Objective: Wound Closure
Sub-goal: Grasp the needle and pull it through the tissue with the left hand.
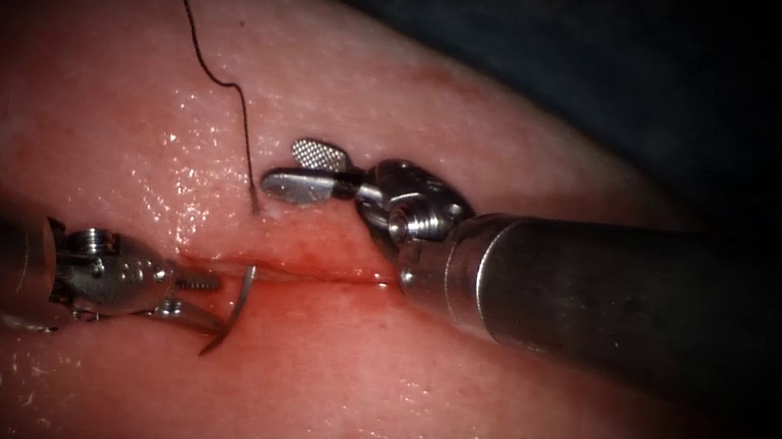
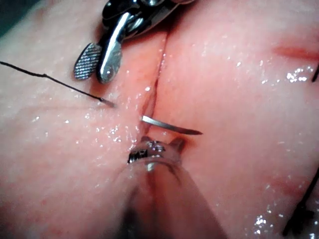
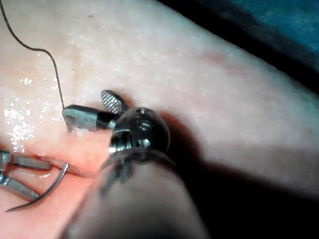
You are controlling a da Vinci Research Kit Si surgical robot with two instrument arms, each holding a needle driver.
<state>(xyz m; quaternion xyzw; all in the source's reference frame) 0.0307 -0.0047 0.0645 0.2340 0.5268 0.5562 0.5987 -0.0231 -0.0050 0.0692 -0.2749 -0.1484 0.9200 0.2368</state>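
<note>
- One tissue (image 1: 444, 428) block with a horizontal cut (image 1: 303, 274) at centre is seen; tearing at the cut edge is judged possible if the needle (image 1: 235, 315) is levered.
- The right tool (image 1: 302, 169), upper centre, is spread open, holding nothing.
- The left tool (image 1: 197, 297), lower left, is parted around the needle; a real grip cannot be confirmed.
- The needle's end inside the cut is hidden; the thread (image 1: 227, 87) enters the tissue above.

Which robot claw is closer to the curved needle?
The left. The left tool sits right beside the needle with open jaws around it, below the cut. The right tool is open, above the cut.
</note>
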